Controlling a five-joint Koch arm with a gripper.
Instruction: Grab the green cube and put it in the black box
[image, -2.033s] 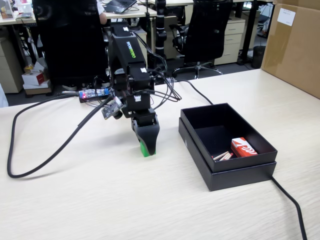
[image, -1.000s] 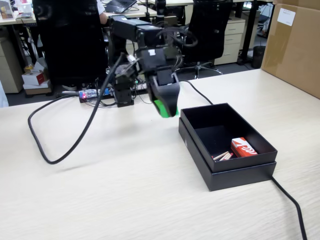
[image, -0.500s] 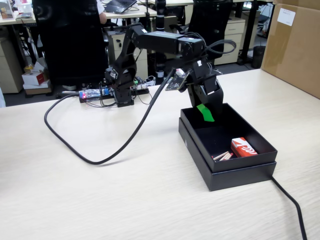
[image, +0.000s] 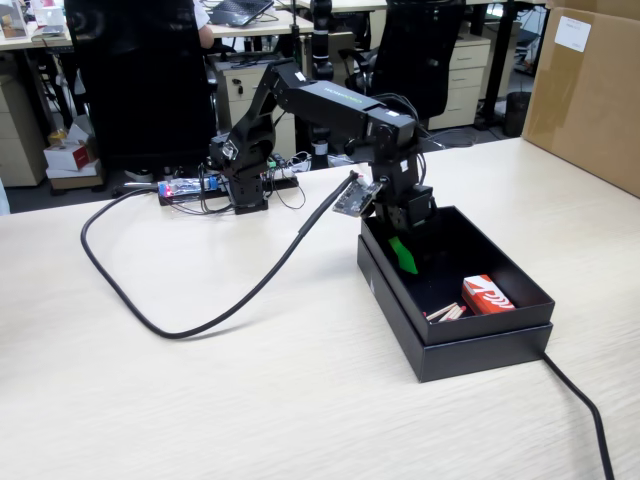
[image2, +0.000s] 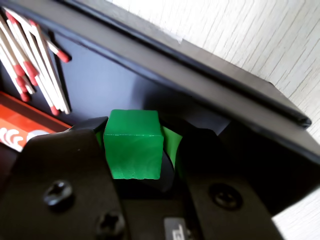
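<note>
Matches (image2: 35, 60) beside claw-held green cube (image2: 133, 144)

My jaws are hiding green cube's (image2: 134, 144) lower faces; wrist view's left edge is cutting off matches (image2: 30, 60) and red packet (image2: 20, 125).

Cube (image2: 133, 145) is looking like smooth, slightly shiny green plastic, box (image2: 210, 95) is showing matte black cardboard, table (image: 250, 390) is looking like pale wood-grain laminate, gripper (image2: 142, 150) matte black plastic.
</note>
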